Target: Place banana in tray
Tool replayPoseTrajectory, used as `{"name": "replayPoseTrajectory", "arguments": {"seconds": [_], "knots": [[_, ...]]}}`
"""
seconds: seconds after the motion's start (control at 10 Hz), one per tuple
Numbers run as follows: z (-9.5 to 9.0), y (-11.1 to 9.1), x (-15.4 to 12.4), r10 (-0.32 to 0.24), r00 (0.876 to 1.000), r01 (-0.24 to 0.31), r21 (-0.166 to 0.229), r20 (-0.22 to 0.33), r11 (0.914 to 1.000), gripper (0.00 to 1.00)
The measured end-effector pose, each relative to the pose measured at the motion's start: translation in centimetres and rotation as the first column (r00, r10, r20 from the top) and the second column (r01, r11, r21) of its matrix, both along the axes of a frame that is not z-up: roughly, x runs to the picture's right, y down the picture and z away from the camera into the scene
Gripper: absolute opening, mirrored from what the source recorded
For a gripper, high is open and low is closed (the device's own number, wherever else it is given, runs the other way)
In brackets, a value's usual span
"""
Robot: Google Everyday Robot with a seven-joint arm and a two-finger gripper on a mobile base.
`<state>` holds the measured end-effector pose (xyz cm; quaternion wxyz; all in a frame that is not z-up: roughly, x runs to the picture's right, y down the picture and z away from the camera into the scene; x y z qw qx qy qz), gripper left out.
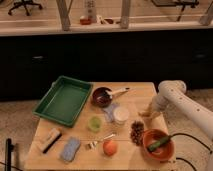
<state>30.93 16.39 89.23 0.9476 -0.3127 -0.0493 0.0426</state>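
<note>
Starting at the left, the tray [64,102] lies dark green and empty on the counter [135,95]. Toward the right lies what I take for the banana [102,140], a pale, slightly curved piece just behind the red bowl and well apart from the tray. I judge it light and soft. A hard squeeze would bruise or split it, and its smooth skin may slip. So I would close gently across the middle of its length, square to the curve, and not at the darker ends, where it tapers and could pivot out. Lying flat, it leaves little to get under, so I would come straight down on it. My pincer [148,113] sits low over the counter's right side, near the red bowl [147,145] and right at the banana. Whether it stands open or closed, I cannot tell.
</note>
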Motion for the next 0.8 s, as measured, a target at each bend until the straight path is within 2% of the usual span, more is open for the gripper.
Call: {"name": "replayPoseTrajectory", "arguments": {"seconds": [0.3,0.5,0.8], "knots": [[-0.6,-0.3,0.4,-0.012,1.000,0.012,0.019,-0.011,0.9997,0.03],[-2.1,-2.1,-0.3,-0.018,0.999,0.017,0.050,0.026,0.9986,0.00],[-3.5,-3.4,-0.5,-0.017,0.996,0.011,0.073,0.083,0.9973,0.00]]}}
